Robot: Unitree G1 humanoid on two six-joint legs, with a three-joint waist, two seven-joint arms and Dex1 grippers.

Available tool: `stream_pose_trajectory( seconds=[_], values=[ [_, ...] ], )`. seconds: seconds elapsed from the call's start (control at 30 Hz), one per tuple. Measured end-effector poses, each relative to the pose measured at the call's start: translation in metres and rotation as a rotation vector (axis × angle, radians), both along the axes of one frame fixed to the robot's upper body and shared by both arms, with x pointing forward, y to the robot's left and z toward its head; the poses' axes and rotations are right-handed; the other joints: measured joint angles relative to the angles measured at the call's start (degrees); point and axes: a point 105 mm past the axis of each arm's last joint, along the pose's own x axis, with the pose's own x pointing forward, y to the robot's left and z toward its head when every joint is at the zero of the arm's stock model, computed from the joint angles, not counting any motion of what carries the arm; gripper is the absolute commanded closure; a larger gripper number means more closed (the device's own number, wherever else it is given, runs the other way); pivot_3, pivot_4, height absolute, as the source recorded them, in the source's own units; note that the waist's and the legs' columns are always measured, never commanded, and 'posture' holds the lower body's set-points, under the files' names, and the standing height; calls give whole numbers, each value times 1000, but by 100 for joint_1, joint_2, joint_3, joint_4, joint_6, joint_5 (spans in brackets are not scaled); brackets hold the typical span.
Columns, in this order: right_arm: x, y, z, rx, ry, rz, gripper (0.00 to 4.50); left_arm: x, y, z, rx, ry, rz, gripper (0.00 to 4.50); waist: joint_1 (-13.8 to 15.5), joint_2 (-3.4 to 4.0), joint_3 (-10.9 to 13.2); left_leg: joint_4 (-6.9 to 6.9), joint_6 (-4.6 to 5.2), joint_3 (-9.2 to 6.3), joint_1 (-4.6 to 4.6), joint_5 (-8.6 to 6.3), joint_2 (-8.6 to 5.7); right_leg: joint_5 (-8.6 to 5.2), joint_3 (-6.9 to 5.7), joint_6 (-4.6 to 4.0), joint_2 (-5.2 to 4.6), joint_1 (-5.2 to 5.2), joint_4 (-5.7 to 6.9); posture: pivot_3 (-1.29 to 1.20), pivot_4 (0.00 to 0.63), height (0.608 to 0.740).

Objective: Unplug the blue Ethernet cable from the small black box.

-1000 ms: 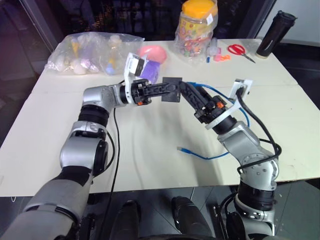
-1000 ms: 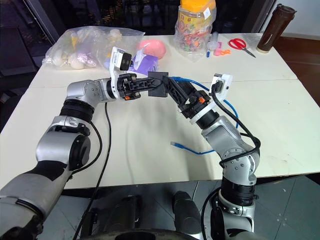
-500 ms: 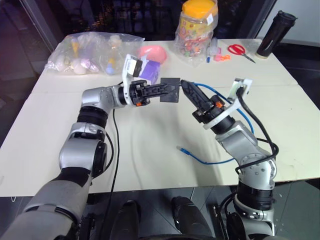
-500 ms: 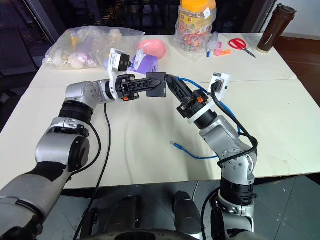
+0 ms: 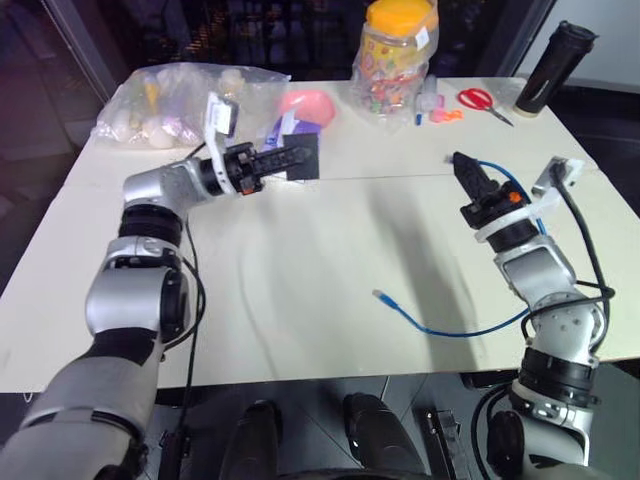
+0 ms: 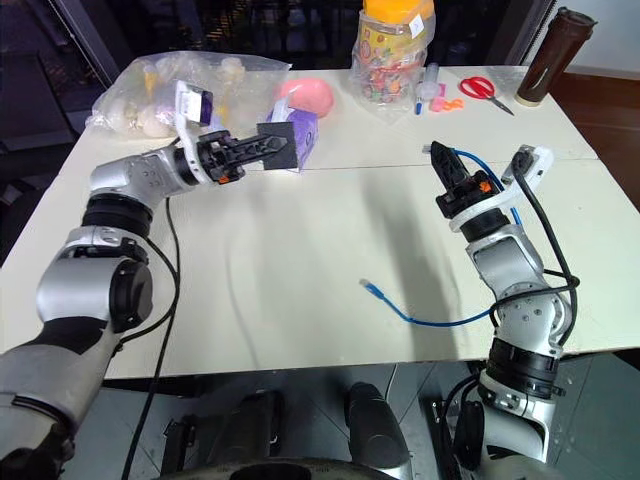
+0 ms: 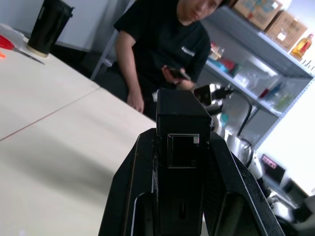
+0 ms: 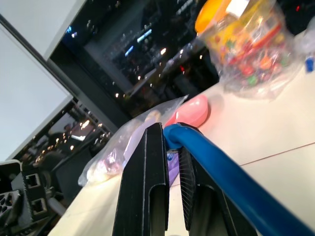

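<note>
The small black box [image 5: 302, 158] hangs above the table's far left part, with my left gripper [image 5: 288, 159] shut on it. In the left wrist view the box [image 7: 180, 129] sits between the two fingers, and its port faces the camera with nothing plugged in. My right gripper [image 5: 463, 169] is raised over the right side of the table, well apart from the box, and is shut on the blue Ethernet cable [image 8: 205, 155] near one end. The cable [image 5: 455, 331] loops past that wrist down to the table, and its free plug [image 5: 380, 296] lies near the middle.
Along the far edge stand a clear bag of toys [image 5: 175, 100], a purple tissue box [image 6: 304, 126], a pink object [image 5: 312, 104], a candy jar [image 5: 396, 50], red scissors [image 5: 476, 98] and a dark bottle [image 5: 551, 66]. A person [image 7: 162, 46] sits beyond the table.
The right gripper closed on the cable and pulled away to the right, so the cable's end left the box. The left gripper swung the box to the left.
</note>
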Motion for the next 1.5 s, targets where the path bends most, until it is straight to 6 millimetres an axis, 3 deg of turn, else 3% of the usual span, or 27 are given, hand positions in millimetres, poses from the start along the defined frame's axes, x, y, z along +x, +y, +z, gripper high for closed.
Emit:
stream_pose_trajectory(
  seconds=[0.1, 0.17, 0.3, 0.5, 0.67, 0.77, 0.93, 1.0, 1.23, 1.37, 1.5],
  values=[
    [25, -31, -22, -60, 158, -156, 4495, 11, -21, -19, 98, -128, 124, 3988, 83, 0, 0, 6, 0, 12, 2, 0, -2, 1, 11, 0, -2, 2, -7, 0, 150, 740],
    [37, -51, -52, -105, 306, -247, 4495, 17, -29, -33, 117, -163, 206, 3988, 95, 0, 0, 3, 0, 12, -1, 0, -2, 1, 12, 0, -1, -2, -7, 0, 150, 740],
    [47, -62, -93, -164, 474, -296, 2944, 21, -46, -46, 120, -213, 296, 3988, 86, 0, 0, -4, 3, 15, -3, -1, -2, 1, 14, 1, 0, -9, -7, 0, 150, 740],
    [49, -50, -96, -251, 473, -238, 23, 19, -63, -66, 148, -232, 367, 3988, 77, 2, -1, -5, 10, 16, -1, -6, -1, 0, 18, 3, 3, -10, -6, 0, 150, 740],
    [22, -24, -102, -401, 470, -111, 23, 24, -68, -79, 203, -266, 464, 3988, 116, 5, -3, 4, 10, 15, -4, -6, -4, -1, 18, 6, 1, -3, -7, 0, 150, 740],
    [-5, 6, -108, -501, 449, 5, 23, 22, -72, -93, 245, -278, 470, 3988, 108, 6, -4, 5, 10, 15, -5, -6, -7, -3, 18, 9, 0, -3, -10, 0, 150, 740],
    [-17, 19, -88, -498, 349, 9, 23, 17, -80, -108, 281, -284, 452, 3988, 84, 5, -3, 8, 10, 14, 1, -6, -6, -4, 20, 10, 4, 1, -9, 0, 150, 740],
    [-18, 15, -85, -483, 341, -15, 0, 15, -79, -111, 303, -302, 445, 2949, 85, 5, -4, 9, 10, 13, 4, -6, -6, -4, 20, 9, 5, 4, -8, 0, 150, 740],
    [-19, 7, -85, -475, 350, -53, 0, 13, -73, -121, 326, -293, 437, 119, 88, 5, -4, 7, 10, 14, 3, -6, -6, -4, 22, 10, 4, 4, -9, 0, 150, 740],
    [-24, 1, -91, -480, 367, -65, 0, 10, -54, -122, 335, -301, 413, 119, 74, 6, -4, 1, 10, 14, 4, -6, -5, -4, 21, 10, 4, 2, -8, 0, 150, 740],
    [-41, -1, -93, -576, 339, -20, 0, -3, -17, -120, 366, -294, 383, 119, 73, 9, -5, -4, 10, 12, 4, -6, -2, -5, 21, 9, 4, 0, -5, 0, 150, 740]
  ],
)
